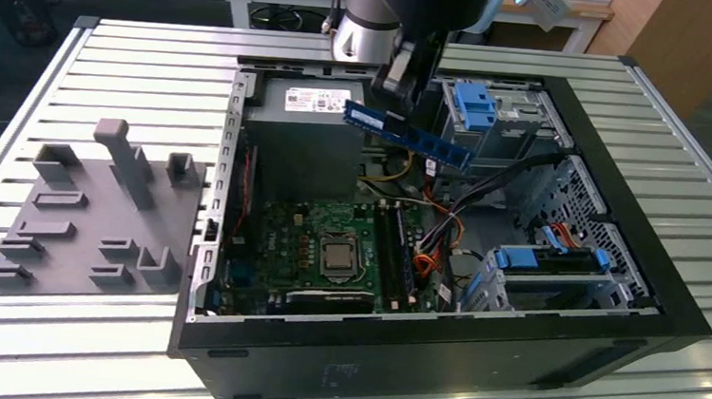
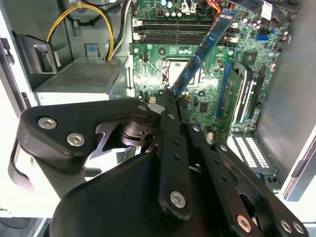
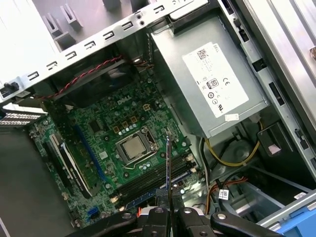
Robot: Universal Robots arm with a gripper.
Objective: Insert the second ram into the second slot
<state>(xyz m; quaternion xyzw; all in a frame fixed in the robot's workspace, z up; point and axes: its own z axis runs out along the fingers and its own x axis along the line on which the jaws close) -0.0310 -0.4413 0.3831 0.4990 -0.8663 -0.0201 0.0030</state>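
My gripper [image 1: 393,115] is shut on the second ram [image 1: 410,135], a long blue stick with dark chips. It hangs tilted in the air above the open computer case [image 1: 447,345], near the power supply [image 1: 302,110]. In the second wrist view the ram [image 2: 202,49] sticks out slantwise from the gripper [image 2: 173,96] over the green motherboard [image 2: 207,98]. In the first wrist view the ram [image 3: 168,168] is edge-on, rising from the gripper [image 3: 169,211] above the dark memory slots [image 3: 153,180]. These slots [image 1: 401,251] lie well below the stick, beside the CPU socket [image 1: 333,255].
A grey fixture plate [image 1: 88,207] with upright pegs lies on the slatted table at the exterior view's left. Blue drive cages [image 1: 478,104] [image 1: 555,263] and bundles of cables [image 1: 457,217] crowd the case's right side. Yellow wires [image 3: 232,158] run by the power supply [image 3: 212,84].
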